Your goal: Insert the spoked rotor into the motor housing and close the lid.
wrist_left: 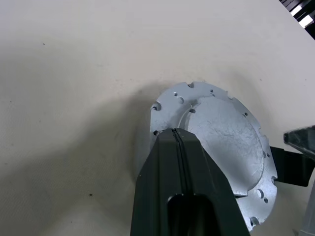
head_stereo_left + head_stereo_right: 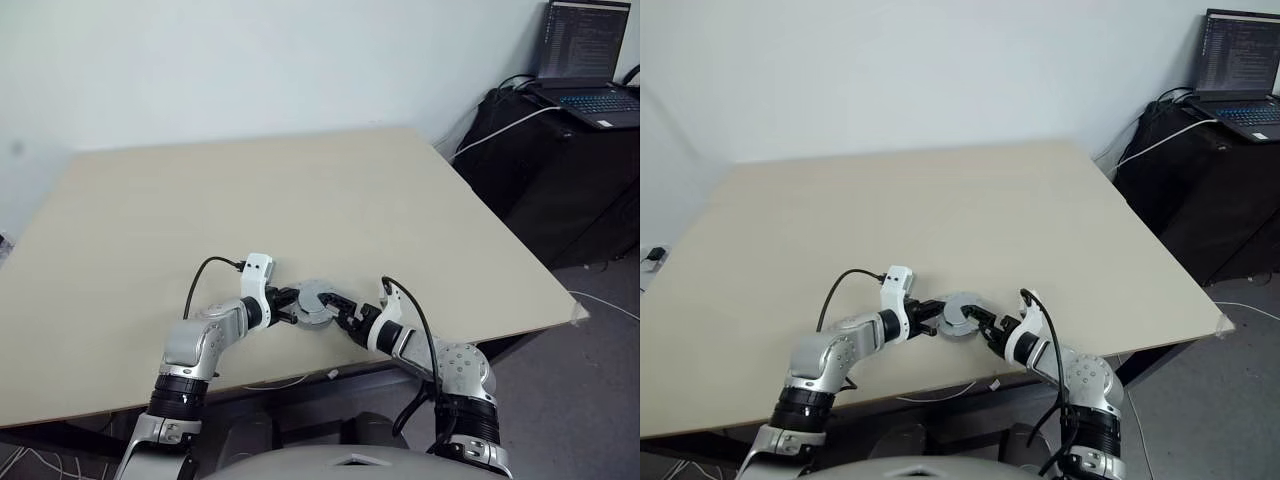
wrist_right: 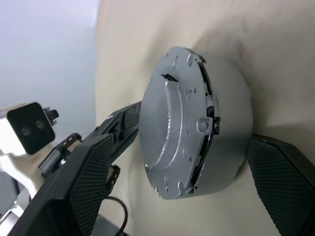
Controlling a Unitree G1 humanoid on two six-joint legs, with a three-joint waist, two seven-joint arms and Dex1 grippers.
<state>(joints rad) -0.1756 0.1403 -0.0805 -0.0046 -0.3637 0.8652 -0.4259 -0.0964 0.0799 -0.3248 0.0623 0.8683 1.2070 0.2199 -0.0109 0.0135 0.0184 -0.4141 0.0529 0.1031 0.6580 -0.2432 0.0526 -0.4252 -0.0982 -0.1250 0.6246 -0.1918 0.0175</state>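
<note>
The lid (image 1: pixel 221 142), a silver-grey disc with small holes round its rim, lies on top of a round grey body, the motor housing (image 3: pixel 226 123), near the table's front edge. A thin dark gap shows between the lid's rim and the body. The spoked rotor is hidden. My left gripper (image 1: pixel 174 132) is shut, and its joined fingertips rest on the lid's top face. From the other side my right gripper (image 3: pixel 182 140) stands open, with one finger (image 3: pixel 280 182) beside the housing and the other above the lid's top face. In the head view both grippers (image 2: pixel 292 305) (image 2: pixel 338 308) meet at the lid (image 2: pixel 315 300).
The beige table (image 2: pixel 300 200) spreads far and to both sides, and its front edge runs just behind my wrists. A laptop (image 2: pixel 590 60) sits on black furniture (image 2: pixel 560 170) off the far right corner, with a white cable (image 2: pixel 495 130) trailing down.
</note>
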